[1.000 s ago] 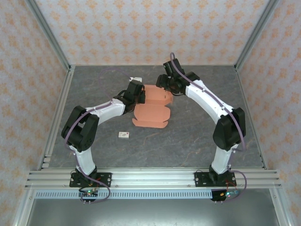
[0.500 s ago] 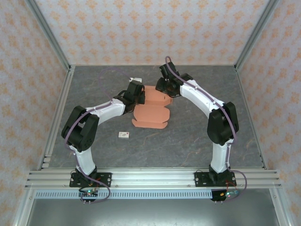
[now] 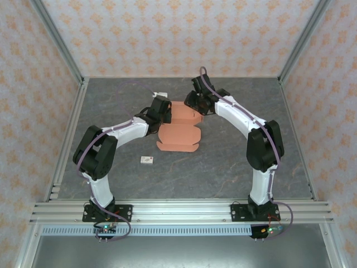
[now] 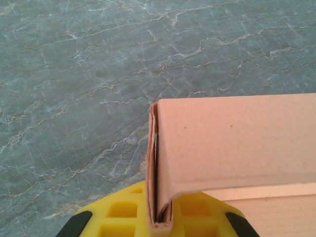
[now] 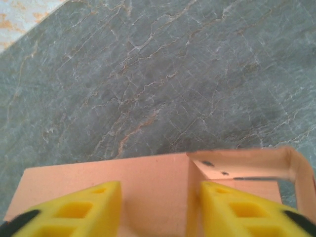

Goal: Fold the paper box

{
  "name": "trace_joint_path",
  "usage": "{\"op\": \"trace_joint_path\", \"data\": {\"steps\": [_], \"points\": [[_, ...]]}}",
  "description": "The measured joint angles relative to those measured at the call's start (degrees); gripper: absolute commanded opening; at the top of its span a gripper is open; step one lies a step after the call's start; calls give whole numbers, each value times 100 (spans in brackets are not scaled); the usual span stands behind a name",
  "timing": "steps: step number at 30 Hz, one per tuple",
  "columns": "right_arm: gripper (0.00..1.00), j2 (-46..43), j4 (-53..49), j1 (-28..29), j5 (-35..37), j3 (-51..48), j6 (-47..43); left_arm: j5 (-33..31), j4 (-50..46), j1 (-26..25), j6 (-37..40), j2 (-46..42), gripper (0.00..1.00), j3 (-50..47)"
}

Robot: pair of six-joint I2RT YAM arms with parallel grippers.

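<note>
Nearest, white tag [image 3: 146, 160]: flat on the counter [image 3: 223, 167], close to the box's front edge but not touching it; no part in the fold.
Paper box [image 3: 177, 138]: mid-counter, between the two arms; near panel lying flat with its tabbed edge forward, far part already raised into walls.
Handling: judged very light, thin and springy; likely to bend cleanly only along its scores and to crease or dent elsewhere under a hard pinch; probably quick to slide on the smooth stone-patterned top unless pinned.
Where to hold: best at a wall or flap edge close to a score line, with the base pressed down on the other side; mid-panel grips better avoided.
Left jaws: clenched on the left wall [image 4: 232, 143], which stands upright; doubled cardboard edge seated in the slot between the yellow pads [image 4: 136, 192].
Right jaws: parted, yellow fingers [image 5: 111, 212] spread over the far panel from above; nothing seen pinched between them; pressing down or hovering just over it, cannot tell.
End wall [image 5: 298, 173]: turned up at the far corner, a short tab tucked inside it.
Change from a second back: right arm [image 3: 240, 117] with its elbow drawn in toward the middle and standing more upright, wrist nudged slightly along the box's far edge; left arm [image 3: 125, 129], tag and the flat near panel much as they were.
</note>
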Motion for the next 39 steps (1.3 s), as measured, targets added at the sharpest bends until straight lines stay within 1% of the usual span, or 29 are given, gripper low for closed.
{"op": "trace_joint_path", "data": {"steps": [3, 5, 10, 11, 13, 16, 18, 21, 27, 32, 39], "points": [[61, -203, -74, 11, 118, -61, -269, -7, -42, 0, -24, -9, 0, 2], [62, -654, -76, 11, 219, -354, -468, -22, -118, 0, -42, -24, 0, 13], [63, -2238, 144, 122, 415, -1604, -927, -17, -352, 0, -153, -151, 0, 48], [64, -2490, 264, 214, 439, -1888, -1012, -9, -402, 0, -179, -184, 0, 68], [64, -2717, 535, 424, 442, -2343, -1145, 26, -466, 0, -223, -227, 0, 114], [63, -2566, 1012, 675, 393, -2940, -1270, 92, -516, 0, -289, -289, 0, 131], [62, -2345, 1268, 691, 376, -3272, -1290, 111, -568, -2, -326, -310, 0, 142], [61, -2072, 1543, 671, 400, -3486, -1287, 133, -645, 0, -339, -330, 0, 144], [59, -1725, 2146, 673, 496, -3471, -1285, 136, -686, -2, -339, -341, 0, 153], [57, -1366, 2288, 673, 704, -3244, -1266, 136, -706, -2, -337, -343, 0, 153], [54, -1261, 2310, 671, 1036, -3167, -1178, 138, -726, -2, -339, -365, 0, 153]]}}
